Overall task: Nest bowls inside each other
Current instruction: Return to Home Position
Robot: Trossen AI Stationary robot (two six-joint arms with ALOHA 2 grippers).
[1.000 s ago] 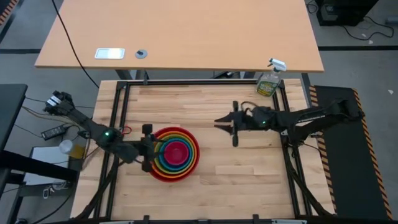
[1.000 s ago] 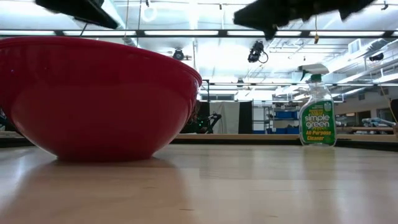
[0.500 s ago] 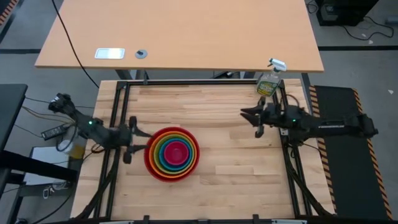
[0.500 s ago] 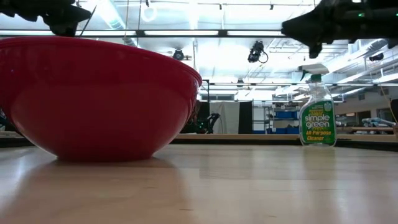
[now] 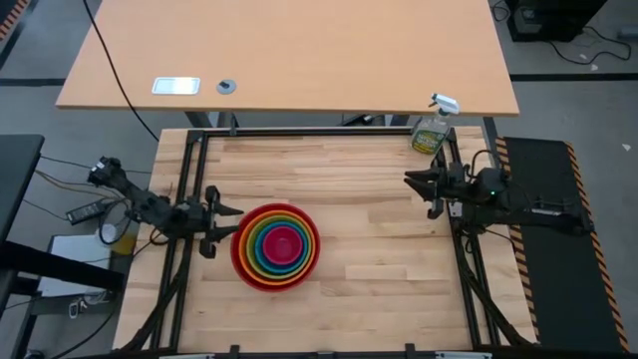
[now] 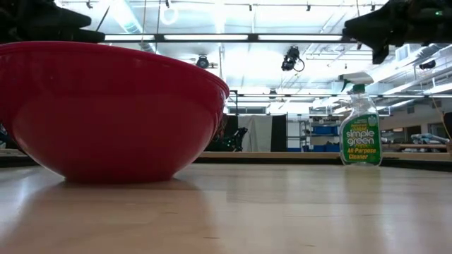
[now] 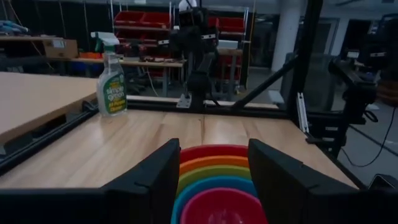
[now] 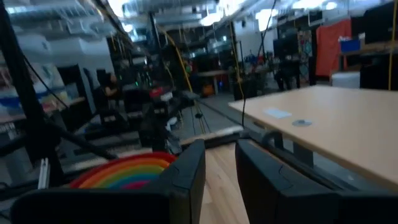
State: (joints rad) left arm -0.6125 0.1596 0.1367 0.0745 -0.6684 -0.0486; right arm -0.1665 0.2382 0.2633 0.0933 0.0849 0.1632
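Observation:
The bowls [image 5: 276, 244] sit nested in one stack on the wooden table: red outermost, then orange, lime green, blue and pink-magenta in the middle. The red bowl [image 6: 113, 113] rests on its base. My left gripper [image 5: 219, 221] hovers open just left of the stack, pointing level at it. The left wrist view shows the stack [image 7: 214, 180] between and beyond its fingers, which touch nothing. My right gripper [image 5: 421, 189] is by the table's right edge, off the table, with a narrow gap [image 8: 221, 174] between its fingers and nothing in it.
A green spray bottle [image 5: 432, 130] stands at the table's far right corner. Black frame rails [image 5: 184, 199] run along the table's left and right edges. A light desk [image 5: 289, 60] stands beyond the far edge. Bare wood [image 5: 379, 259] lies right of the stack.
Both arms have drawn back. My left gripper has left the red bowl's left rim, moving toward the left edge and rolling on the way. My right gripper has gone from mid-table toward the right edge. The stack of bowls has stayed in place.

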